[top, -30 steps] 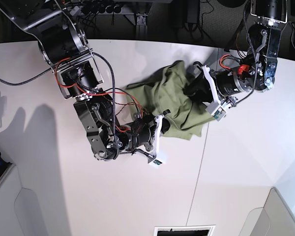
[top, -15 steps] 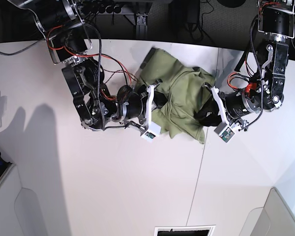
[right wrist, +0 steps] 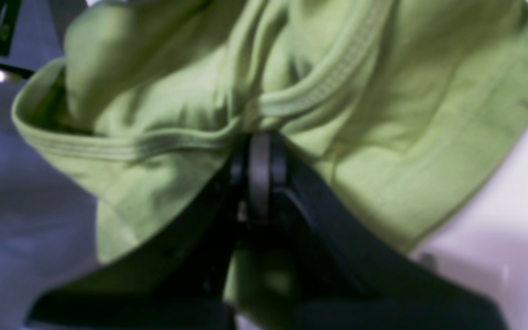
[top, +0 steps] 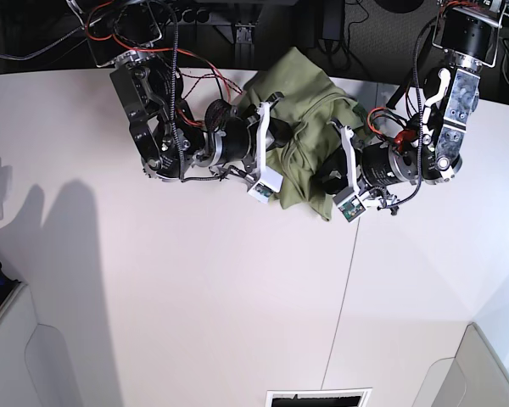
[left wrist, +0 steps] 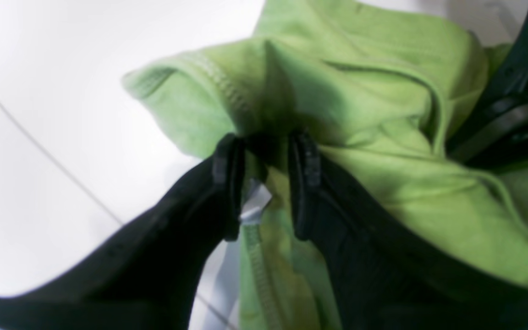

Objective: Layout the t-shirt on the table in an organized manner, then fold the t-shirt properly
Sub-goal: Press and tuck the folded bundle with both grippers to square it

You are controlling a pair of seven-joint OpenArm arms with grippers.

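Note:
The olive-green t-shirt [top: 310, 119] hangs bunched between both grippers over the far part of the white table [top: 195, 297]. In the left wrist view my left gripper [left wrist: 266, 146] is shut on a thick fold of the t-shirt [left wrist: 383, 91] at the collar, with the pale tag [left wrist: 255, 204] between its fingers. My right gripper [right wrist: 259, 146] is shut on a stitched hem of the t-shirt [right wrist: 383, 114]. In the base view the left gripper [top: 327, 176] holds the cloth's right side and the right gripper [top: 280, 134] its left side. Much of the shirt is crumpled and hidden in folds.
A thin dark seam [top: 348, 271] runs across the table from the far edge toward the front. Grey panels stand at the front left [top: 8, 356] and front right [top: 483, 373] corners, and a dark opening [top: 318, 397] sits at the front edge. Cables and dark gear lie behind the far edge.
Both arms have carried the shirt toward the table's far edge. The grippers keep their hold on the bunched cloth.

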